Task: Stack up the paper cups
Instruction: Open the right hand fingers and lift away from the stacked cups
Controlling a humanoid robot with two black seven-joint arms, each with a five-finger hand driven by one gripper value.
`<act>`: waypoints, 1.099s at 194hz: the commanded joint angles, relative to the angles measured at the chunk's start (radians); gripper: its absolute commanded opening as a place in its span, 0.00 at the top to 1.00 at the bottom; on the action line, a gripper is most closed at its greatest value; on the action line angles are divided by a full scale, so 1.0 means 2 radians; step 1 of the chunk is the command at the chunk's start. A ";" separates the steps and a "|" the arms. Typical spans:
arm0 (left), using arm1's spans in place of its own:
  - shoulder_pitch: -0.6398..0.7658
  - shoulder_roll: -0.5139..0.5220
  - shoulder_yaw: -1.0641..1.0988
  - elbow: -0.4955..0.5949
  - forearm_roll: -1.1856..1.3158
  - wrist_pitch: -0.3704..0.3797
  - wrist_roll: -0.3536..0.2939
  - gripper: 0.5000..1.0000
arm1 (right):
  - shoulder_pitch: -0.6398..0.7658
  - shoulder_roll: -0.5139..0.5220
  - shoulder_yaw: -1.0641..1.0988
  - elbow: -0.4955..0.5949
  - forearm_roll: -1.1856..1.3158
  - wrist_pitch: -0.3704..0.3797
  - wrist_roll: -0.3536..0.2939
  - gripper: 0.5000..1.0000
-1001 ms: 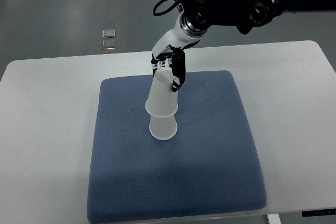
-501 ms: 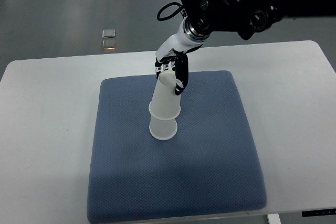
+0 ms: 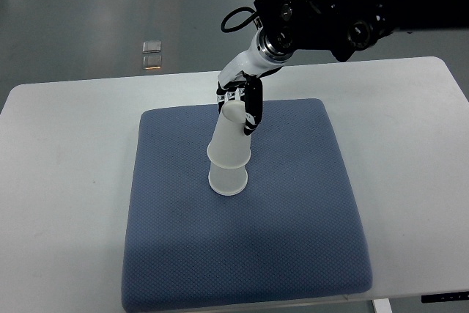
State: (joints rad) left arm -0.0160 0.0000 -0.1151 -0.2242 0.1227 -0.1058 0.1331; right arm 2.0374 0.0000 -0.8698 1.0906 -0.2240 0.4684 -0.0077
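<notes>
**Top cup held above bottom cup, hand around it**

Left of the middle, past the back edge of the white table (image 3: pixel 66 181), two small shiny squares (image 3: pixel 152 54) lie on the grey floor, one just behind the other; the table is wide and pale and fills most of the picture; a blue mat (image 3: pixel 293 240) with a bumpy weave lies in the middle of it, and the mat has soft round corners.

Near the middle of the mat, a bit toward the back, are the paper cups; both are white and plain, both are upside down with the wide mouth facing down; the bottom cup (image 3: pixel 226 179) rests flat on the mat, and only its lower band shows; the top cup (image 3: pixel 230 137) is held up over it and leans a little to the right, so its small flat base points up and back; the two together look like one tall cone with a step in it.

The right hand (image 3: pixel 240 104) holds the top cup near its base; its black and white fingers (image 3: pixel 251 111) are curled close around the cup on the right side and back; the white wrist goes up and right into a big black arm (image 3: pixel 330 12) with a looped black cable (image 3: pixel 236 18); the arm goes off at the right edge.
</notes>
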 commanded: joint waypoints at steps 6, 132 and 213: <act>0.000 0.000 0.000 0.000 0.000 0.000 0.000 0.00 | -0.005 0.000 0.000 0.000 0.000 -0.001 0.000 0.49; 0.000 0.000 0.000 0.000 0.000 0.001 0.000 0.00 | -0.025 0.000 0.003 -0.005 0.004 -0.018 0.001 0.29; 0.000 0.000 0.000 0.000 0.000 0.001 0.000 0.00 | -0.020 0.000 0.008 -0.005 0.042 -0.011 0.001 0.20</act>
State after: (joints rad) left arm -0.0155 0.0000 -0.1150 -0.2239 0.1227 -0.1043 0.1334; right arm 1.9988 0.0000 -0.8551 1.0814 -0.1490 0.4460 -0.0069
